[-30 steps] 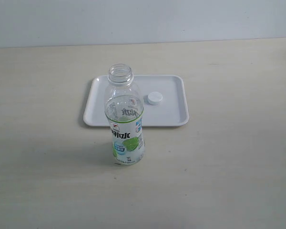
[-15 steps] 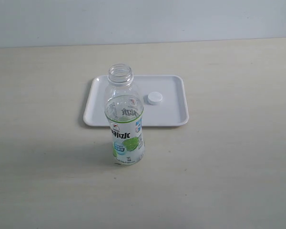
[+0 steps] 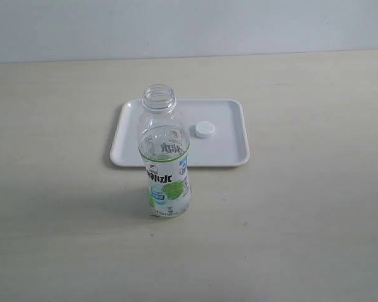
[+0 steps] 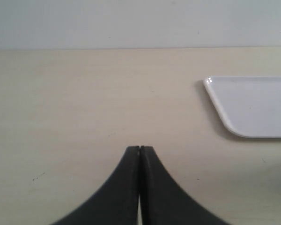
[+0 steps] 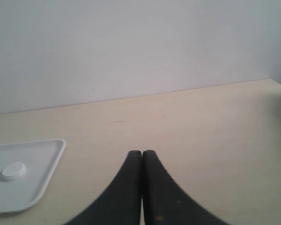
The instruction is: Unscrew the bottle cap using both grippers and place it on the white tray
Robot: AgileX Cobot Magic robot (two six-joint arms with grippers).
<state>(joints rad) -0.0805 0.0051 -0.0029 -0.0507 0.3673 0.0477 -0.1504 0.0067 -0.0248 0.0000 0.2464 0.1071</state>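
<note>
The clear bottle (image 3: 166, 165) with its green, white and blue label stands upright on the table, its neck open and capless. Just behind it lies the white tray (image 3: 223, 148), and the small white bottle cap (image 3: 204, 129) rests on that tray to the right of the bottle's neck. Neither arm shows in the exterior view. My left gripper (image 4: 140, 149) is shut with nothing in it, over bare table beside a corner of the white tray (image 4: 253, 105). My right gripper (image 5: 141, 153) is also shut and empty; the white tray (image 5: 42, 168) and the bottle cap (image 5: 13, 171) lie off to its side.
The pale wooden table (image 3: 302, 220) runs back to a plain light wall (image 3: 189, 28). No other objects are in view.
</note>
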